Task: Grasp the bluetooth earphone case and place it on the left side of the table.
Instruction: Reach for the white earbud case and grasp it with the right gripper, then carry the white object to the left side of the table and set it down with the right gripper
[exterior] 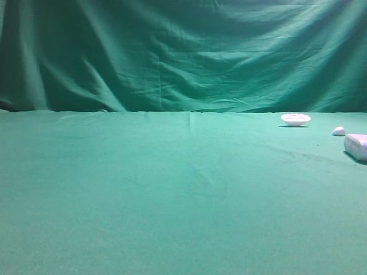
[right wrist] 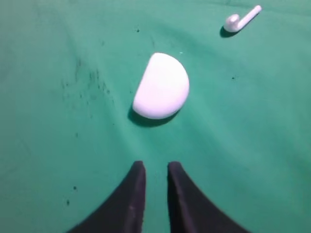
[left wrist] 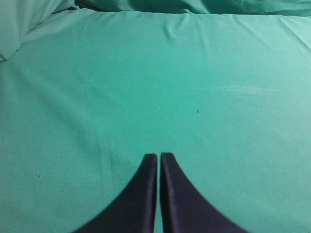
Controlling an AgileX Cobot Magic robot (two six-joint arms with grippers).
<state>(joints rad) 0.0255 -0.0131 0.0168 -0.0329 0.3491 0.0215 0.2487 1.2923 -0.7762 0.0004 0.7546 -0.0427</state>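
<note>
The bluetooth earphone case (exterior: 356, 146) lies on the green table (exterior: 172, 195) at the far right edge of the exterior view, partly cut off. In the right wrist view the case (right wrist: 161, 86) is a smooth white rounded shape lying just ahead of my right gripper (right wrist: 156, 166). That gripper's dark fingers stand a little apart with only green cloth between them, so it is open and apart from the case. My left gripper (left wrist: 159, 156) is shut over bare cloth, holding nothing. Neither gripper shows in the exterior view.
A shallow white dish (exterior: 295, 119) sits at the back right. A small white earbud (exterior: 338, 131) lies between the dish and the case, and shows beyond the case (right wrist: 241, 19) in the right wrist view. A draped green curtain (exterior: 183, 51) backs the table.
</note>
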